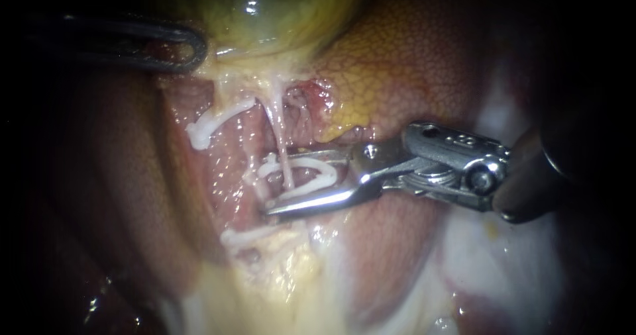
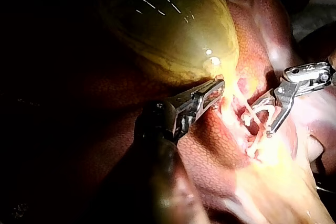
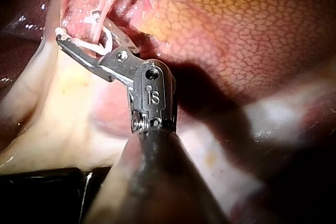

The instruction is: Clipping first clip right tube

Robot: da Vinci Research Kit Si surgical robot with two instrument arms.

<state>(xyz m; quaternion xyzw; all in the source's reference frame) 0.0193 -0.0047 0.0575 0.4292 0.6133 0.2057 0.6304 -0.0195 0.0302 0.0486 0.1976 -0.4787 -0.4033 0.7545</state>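
White clip [image 1: 323, 169] open around the right tube [image 1: 281, 146], just below the gallbladder [image 1: 278, 10].
Right instrument [image 1: 275, 183] carries the unclosed clip between its spread jaws, and the thin pale tube runs down from the gallbladder through it. Left instrument [image 1: 193, 47] is clenched on the gallbladder's lower edge. I judge the clip should sit square across the tube, with both clip ends visible past it and no liver [image 1: 411, 63] tissue caught, before a slow, steady squeeze.

Right instrument [image 1: 271, 184] jaws wide, holding a clip [image 1: 326, 171]; left instrument [image 1: 193, 47] lying level
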